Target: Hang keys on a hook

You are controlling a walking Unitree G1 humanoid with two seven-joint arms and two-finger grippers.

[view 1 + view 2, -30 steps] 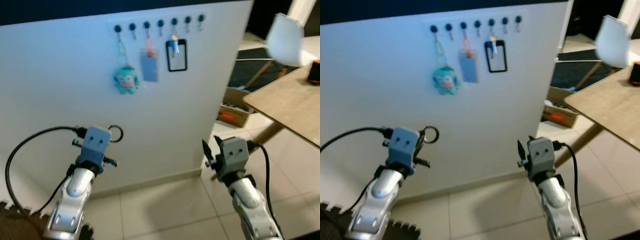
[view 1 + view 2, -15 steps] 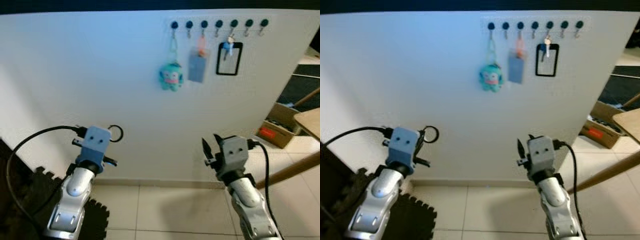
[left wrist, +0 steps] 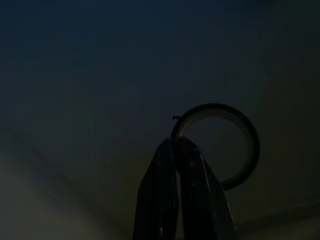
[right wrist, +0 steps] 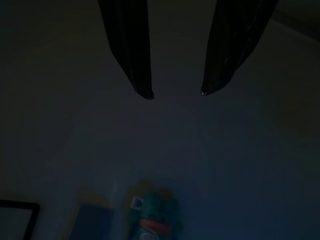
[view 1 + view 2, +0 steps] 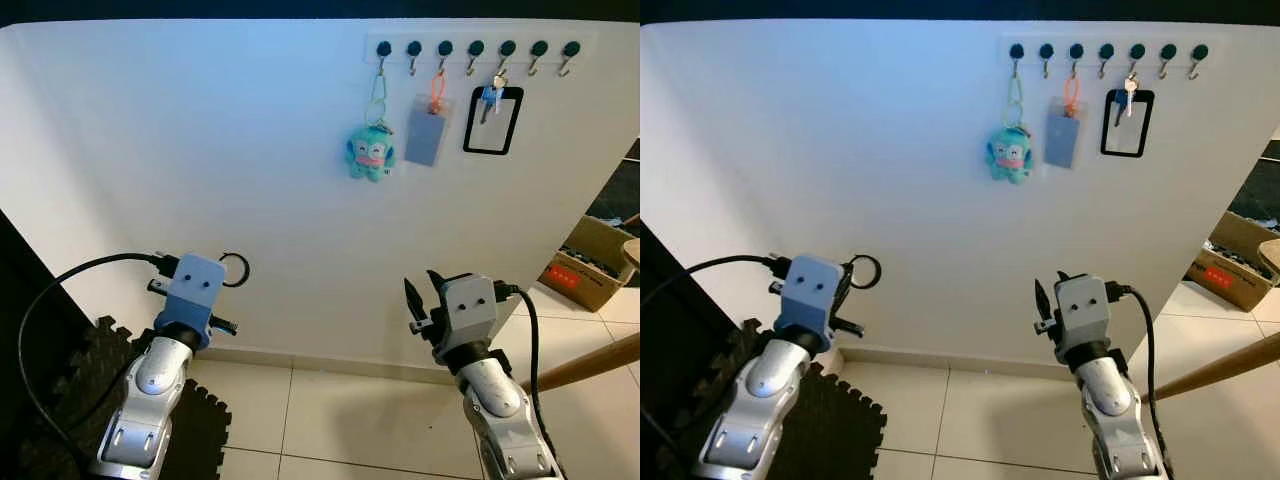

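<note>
A black key ring (image 5: 233, 269) is pinched in my left gripper (image 3: 176, 144), held low in front of the white wall. The ring (image 3: 215, 145) stands out past the shut fingertips in the left wrist view; no keys on it can be made out. My right gripper (image 5: 420, 297) is open and empty at the same height. High on the wall, up and to the right, is a row of hooks (image 5: 475, 48). A teal plush keychain (image 5: 371, 155), a grey-blue card holder (image 5: 425, 131) and a black badge frame with a blue key (image 5: 491, 118) hang from it. The hooks between them and the two rightmost hooks (image 5: 555, 49) are bare.
A black foam mat (image 5: 203, 430) lies on the tiled floor at the lower left. Past the wall's right end stand a cardboard box (image 5: 586, 274) and a slanted wooden table leg (image 5: 592, 365). A dark gap runs along the wall's left edge.
The whole picture has shifted: the hook row now sits further right and the white chair and most of the table are out of view, so the camera turned. Both grippers turned along with it.
</note>
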